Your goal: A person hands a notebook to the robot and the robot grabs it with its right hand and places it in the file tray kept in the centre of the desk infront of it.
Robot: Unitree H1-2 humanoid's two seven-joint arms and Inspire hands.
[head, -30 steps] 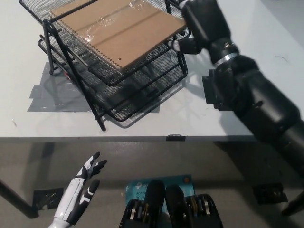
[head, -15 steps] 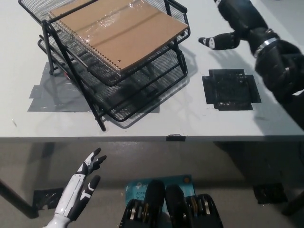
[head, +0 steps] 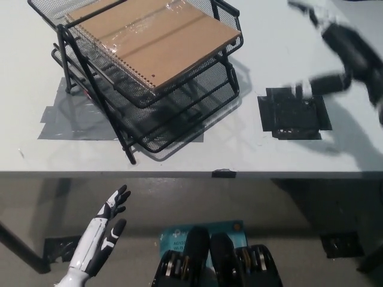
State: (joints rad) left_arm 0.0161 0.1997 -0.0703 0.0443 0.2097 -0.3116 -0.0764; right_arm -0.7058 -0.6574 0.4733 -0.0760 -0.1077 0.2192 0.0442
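Note:
A brown spiral-bound notebook in clear wrap lies in the top tier of the black wire-mesh file tray on the white desk. My black right hand is at the far right of the desk, well away from the tray, blurred by motion; its fingers look spread and hold nothing. The white left hand rests open below the desk's front edge at lower left.
A black tape square marks the desk just right of the tray. Grey tape lies under the tray's left side. A small black tab sits on the desk's front edge. A blue sheet lies on the floor.
My right hand has let go of the notebook and drawn back to the right, away from the tray. The notebook stays in the top tier. The left hand has barely moved.

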